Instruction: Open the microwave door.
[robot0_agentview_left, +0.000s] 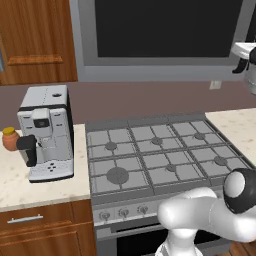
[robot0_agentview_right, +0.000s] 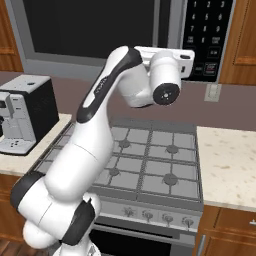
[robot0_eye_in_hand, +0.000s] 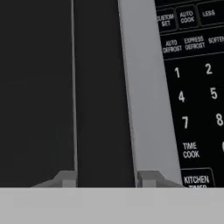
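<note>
The microwave door (robot0_agentview_left: 165, 67) hangs above the stove, a grey frame around a big dark window (robot0_agentview_right: 90, 30). In the hand view its dark glass (robot0_eye_in_hand: 35, 87) is close in front, with the grey frame strip (robot0_eye_in_hand: 146, 100) to the right. A dark vertical band (robot0_eye_in_hand: 100, 87), seemingly the black bar handle, runs between them. My gripper (robot0_eye_in_hand: 107, 178) is open, and its two fingertips (robot0_eye_in_hand: 148, 178) stand one on each side of that band. I cannot tell whether they touch it. The hand (robot0_agentview_right: 172, 57) is raised at the door's right side, and the gripper (robot0_agentview_left: 241, 64) reaches in from the right edge of the left base view.
The microwave's keypad (robot0_eye_in_hand: 192, 96) sits just right of the door frame. Below is a gas stove (robot0_agentview_left: 160, 150) with knobs along its front. A coffee machine (robot0_agentview_left: 46, 131) and a small orange jar (robot0_agentview_left: 10, 138) stand on the left counter. Wooden cabinets (robot0_agentview_left: 35, 40) flank the microwave.
</note>
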